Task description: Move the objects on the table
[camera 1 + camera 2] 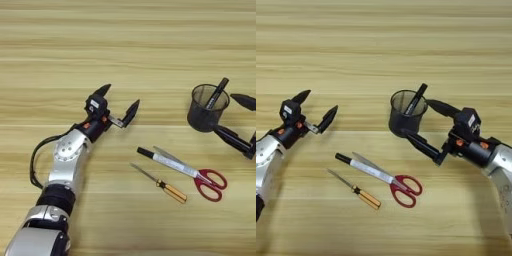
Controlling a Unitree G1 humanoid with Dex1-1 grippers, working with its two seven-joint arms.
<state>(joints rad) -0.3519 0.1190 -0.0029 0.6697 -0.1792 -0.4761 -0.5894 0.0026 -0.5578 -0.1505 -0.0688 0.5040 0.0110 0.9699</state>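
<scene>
Right gripper (417, 122): fingers spread wide, one on the far side of the pen cup (404, 119), one on the near side. Both sit close against the mesh wall. Can't tell if they actually touch it, so can't call it a grip.

Left gripper (120, 101): fingers wide apart, nothing between them. It hangs over bare table (128, 40) on the left, well apart from everything.

Pen cup: black wire mesh, cylindrical, see-through wall, standing upright on the right side of the table. Contents: one slim black marker (416, 99), leaning to the right, top end sticking out above the rim. Nothing else visible inside.

White-bodied marker (165, 162): lying flat near the middle of the table, nearer than the cup and to its left. Black cap points far-left, white barrel runs near-right. Its right end touches or goes under the scissors (202, 179).

Scissors: red handles at the right, blades pointing far-left alongside the marker, shut.

Screwdriver (161, 184): amber handle, thin shaft, lying just on the near side of the marker, roughly parallel to it, apart from it.

Table: light tan wood grain, horizontal streaks.
</scene>
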